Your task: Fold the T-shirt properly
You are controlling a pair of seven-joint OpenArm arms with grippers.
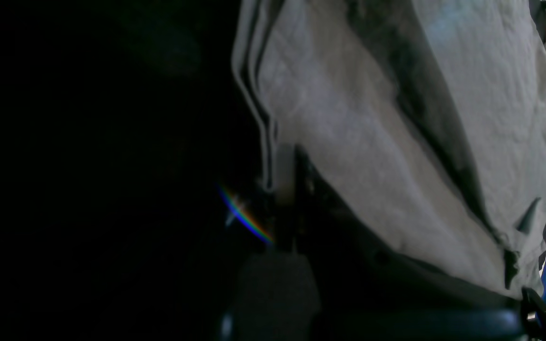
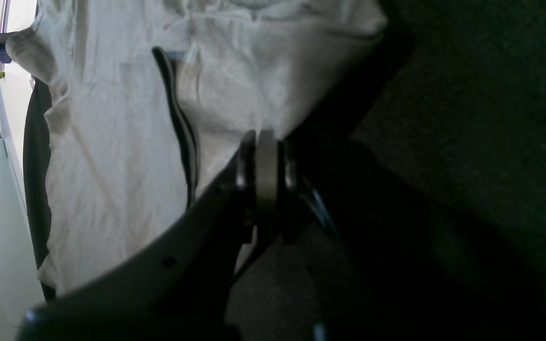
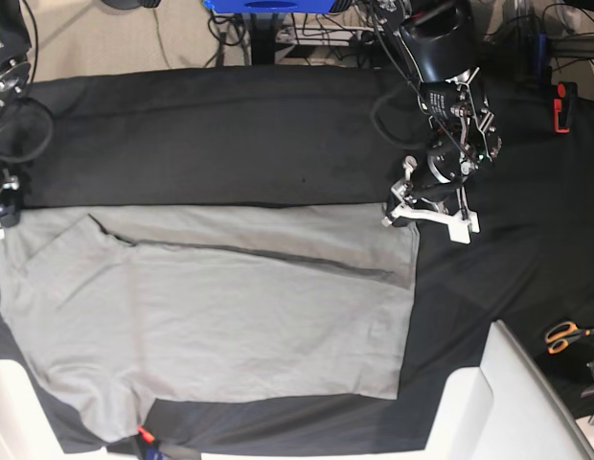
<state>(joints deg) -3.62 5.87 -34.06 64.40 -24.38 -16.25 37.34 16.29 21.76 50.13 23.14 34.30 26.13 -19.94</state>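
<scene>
The grey T-shirt (image 3: 220, 307) lies spread on the black tablecloth (image 3: 230, 134), with a long fold running across its upper part. In the base view my left gripper (image 3: 404, 218) is at the shirt's upper right corner. In the left wrist view the left gripper (image 1: 283, 189) is shut, and the layered edge of the T-shirt (image 1: 372, 142) runs into its dark fingers. My right gripper (image 3: 2, 217) is at the shirt's upper left corner. Close up, the right gripper (image 2: 266, 147) is shut on a thin pale fold of the T-shirt (image 2: 112, 166).
Orange-handled scissors (image 3: 563, 335) lie on the cloth at the right. A white panel (image 3: 513, 402) juts in at the lower right, and a red object (image 3: 563, 105) sits at the upper right. Cables and a blue base (image 3: 268, 5) are behind the table.
</scene>
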